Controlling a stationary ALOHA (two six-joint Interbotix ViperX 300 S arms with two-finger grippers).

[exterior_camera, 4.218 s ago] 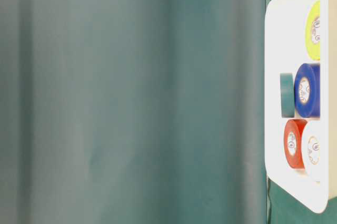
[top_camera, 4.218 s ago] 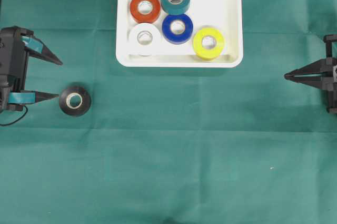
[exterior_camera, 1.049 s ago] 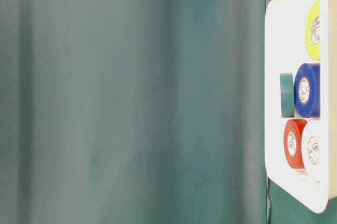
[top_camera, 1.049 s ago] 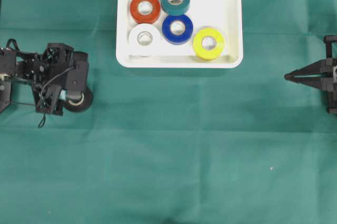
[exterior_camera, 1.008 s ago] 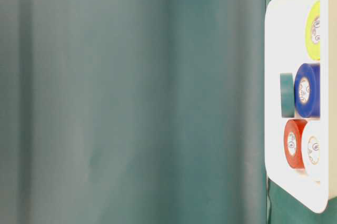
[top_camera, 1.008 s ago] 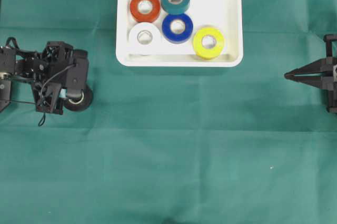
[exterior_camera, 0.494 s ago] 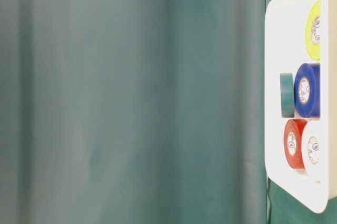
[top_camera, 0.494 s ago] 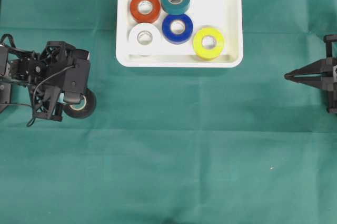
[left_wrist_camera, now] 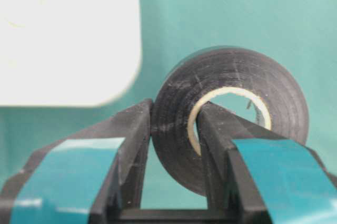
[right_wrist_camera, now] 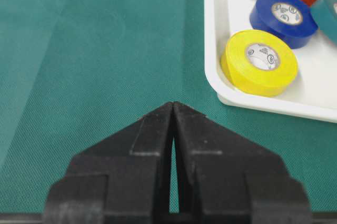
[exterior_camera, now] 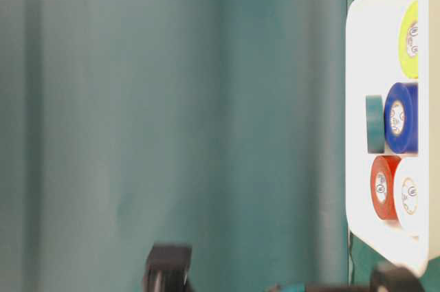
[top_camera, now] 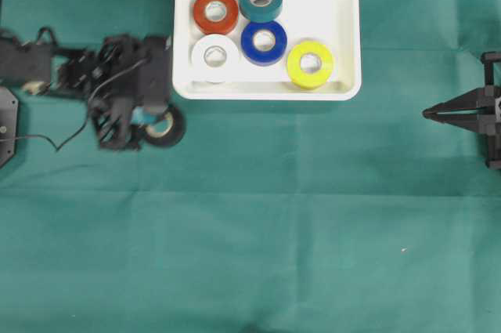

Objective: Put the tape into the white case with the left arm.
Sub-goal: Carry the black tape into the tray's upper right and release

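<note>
A black tape (top_camera: 164, 126) (left_wrist_camera: 231, 113) hangs in my left gripper (top_camera: 153, 123) (left_wrist_camera: 176, 116), which is shut on the roll's wall: one teal-banded finger outside, the other through the core. It is just left of the white case (top_camera: 344, 4) and below its near left corner (left_wrist_camera: 68, 39). My right gripper (top_camera: 427, 114) (right_wrist_camera: 173, 105) rests at the right edge, shut and holding nothing.
Inside the case lie red (top_camera: 215, 11), teal (top_camera: 261, 0), white (top_camera: 214, 56), blue (top_camera: 264, 41) and yellow (top_camera: 310, 64) rolls; its right half has bare floor. Green cloth (top_camera: 258, 215) covers the table. Blurred parts of the left arm (exterior_camera: 167, 270) show at the table-level view's bottom.
My left arm has lifted the black tape and carried it right and toward the case. The right arm has not moved.
</note>
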